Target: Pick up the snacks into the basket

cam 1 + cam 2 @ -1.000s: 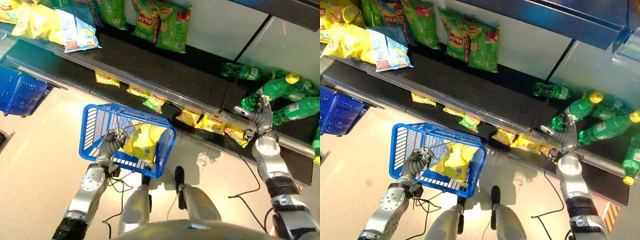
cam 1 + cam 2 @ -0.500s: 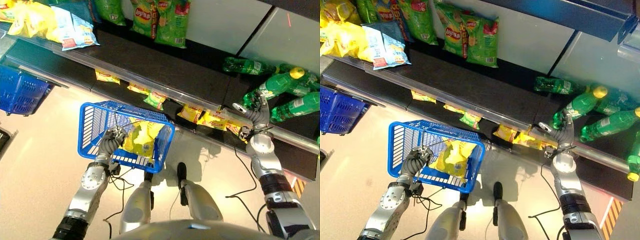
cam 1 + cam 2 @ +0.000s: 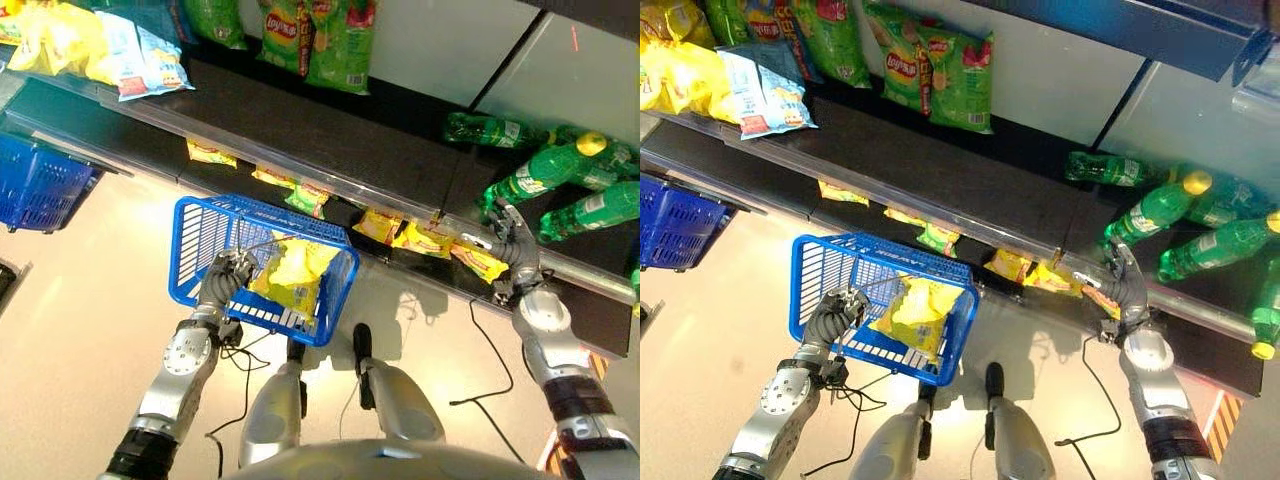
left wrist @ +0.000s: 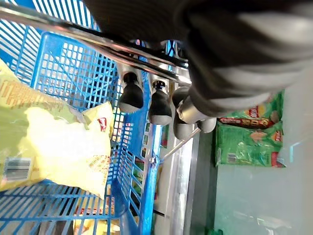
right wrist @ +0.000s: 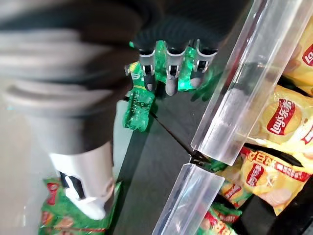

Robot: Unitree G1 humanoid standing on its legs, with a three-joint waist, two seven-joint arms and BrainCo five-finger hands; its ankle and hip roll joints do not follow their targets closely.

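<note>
1. The left hand (image 3: 228,277) has its fingers curled around the thin metal handle (image 4: 122,49) of the blue plastic mesh basket (image 3: 200,235), holding the basket in front of the dark shelf unit (image 3: 330,150).
2. A yellow crinkled snack bag (image 3: 290,280) lies inside the basket, leaning on its wall nearest the shelf unit.
3. The right hand (image 3: 512,245) hangs released, fingers relaxed, at the clear plastic front rail (image 5: 234,107) of the shelf, near the green plastic bottles (image 3: 560,175).
4. More small yellow snack packets (image 3: 425,240) lie on the lower shelf, behind its front edge.

You face a dark two-tier shelf unit (image 3: 330,140) with clear plastic rails (image 5: 230,115), on a glossy beige floor (image 3: 80,300).
</note>
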